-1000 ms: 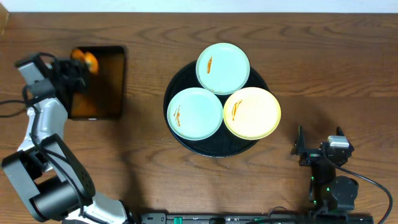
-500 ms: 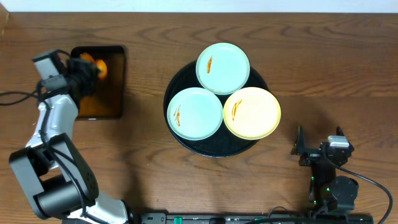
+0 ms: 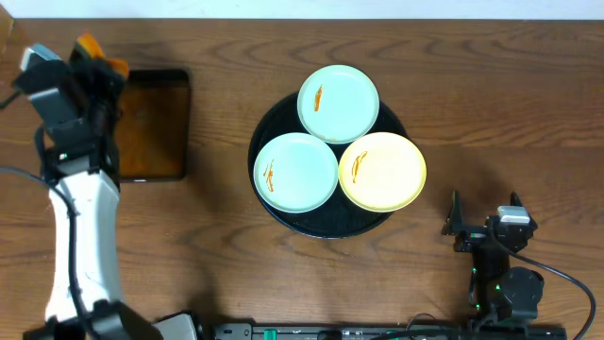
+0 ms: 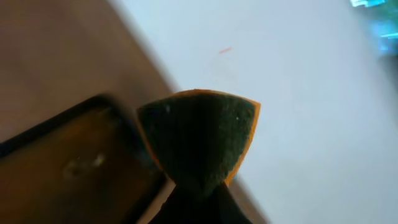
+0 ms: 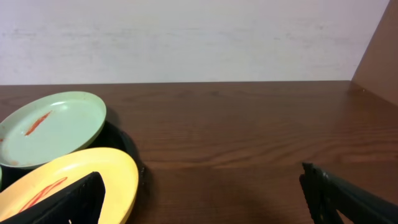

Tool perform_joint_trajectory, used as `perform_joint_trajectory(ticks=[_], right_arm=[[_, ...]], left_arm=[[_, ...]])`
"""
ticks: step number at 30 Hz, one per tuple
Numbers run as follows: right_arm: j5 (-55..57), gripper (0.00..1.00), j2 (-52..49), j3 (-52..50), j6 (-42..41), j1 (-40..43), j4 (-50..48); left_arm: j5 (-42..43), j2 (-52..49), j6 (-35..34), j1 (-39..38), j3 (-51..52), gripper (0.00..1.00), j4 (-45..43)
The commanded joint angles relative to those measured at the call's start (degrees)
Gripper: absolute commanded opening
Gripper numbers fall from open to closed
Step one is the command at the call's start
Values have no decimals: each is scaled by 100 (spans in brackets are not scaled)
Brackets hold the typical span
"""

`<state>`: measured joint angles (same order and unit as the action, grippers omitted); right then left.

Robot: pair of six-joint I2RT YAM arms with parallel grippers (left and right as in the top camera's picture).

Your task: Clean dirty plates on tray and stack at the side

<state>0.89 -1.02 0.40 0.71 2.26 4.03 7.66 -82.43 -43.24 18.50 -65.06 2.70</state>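
Observation:
Three plates lie on the large round black tray (image 3: 324, 224): a pale blue-green plate (image 3: 338, 102) at the back, another blue-green plate (image 3: 295, 170) at the front left, and a pale yellow plate (image 3: 382, 171) at the front right. Each carries an orange streak. My left gripper (image 3: 92, 59) is far left, raised, shut on an orange sponge (image 3: 100, 46). The left wrist view shows the sponge's dark green face (image 4: 199, 137) pinched in the gripper (image 4: 199, 190). My right gripper (image 3: 481, 228) rests open near the front right, right of the yellow plate (image 5: 74, 180); nothing lies within the gripper (image 5: 205, 205).
A small rectangular black tray of brown liquid (image 3: 151, 127) sits at the left, just right of my left arm. The right wrist view shows the back plate (image 5: 53, 127) and the tray's rim (image 5: 129, 144), with bare wood to their right up to a white wall.
My left gripper has lifted the sponge out of the brown-liquid tray and swung it up and to the far left corner. The right arm and the plates have not moved.

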Motion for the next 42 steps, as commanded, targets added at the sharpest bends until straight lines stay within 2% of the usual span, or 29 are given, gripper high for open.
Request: perform_joint_trajectory(ticks=[1,4,5,8,11,13,18,21,23,25,26,28,31,35,38,40,42], right_arm=[[15,99,24,-9,63,-85,22],[15,99,24,-9,63,-85,22],[15,99,24,-9,63,-85,22],[15,99,24,-9,63,-85,22],[15,99,26,-9,63,-85,22],[15,99,24,-9,63,-85,22],[15,99,26,-9,63,-85,22],[15,99,26,-9,63,-85,22],[15,99,26,-9,63,-85,22],[15,99,24,-9,63,-85,22],[15,99,24,-9,63,-85,22],[15,99,24,-9,63,-85,22],[17,99,26,-9,63,-85,22],[15,99,24,-9,63,-85,22],[15,99,24,-9,63,-85,22],[15,99,24,-9,63,-85,22],[15,99,24,-9,63,-85,22]], left_arm=[[-422,-1423,170,-111,81,7,284],[807,-2026,166,13,57,7,66],[1266,-1980,166,90,26,7,-164],[1722,-1436,164,240,-236,7,-280],[1491,-573,168,286,-302,7,-407],[859,-173,168,234,-299,7,-382],[-426,-417,168,52,-254,7,210],[-400,-1292,175,-26,-225,7,457],[280,-1989,483,-13,-225,7,468],[1268,-2175,616,74,-238,7,361],[1462,-2124,616,87,-256,7,341],[1764,-1655,638,107,-398,7,323],[1740,-566,1060,98,-457,7,109],[1720,664,1137,-68,-457,7,146],[1731,1121,1152,-619,-455,7,914],[1738,1099,1152,-1322,-444,7,1777],[1735,981,1152,-1838,-389,7,2236]])
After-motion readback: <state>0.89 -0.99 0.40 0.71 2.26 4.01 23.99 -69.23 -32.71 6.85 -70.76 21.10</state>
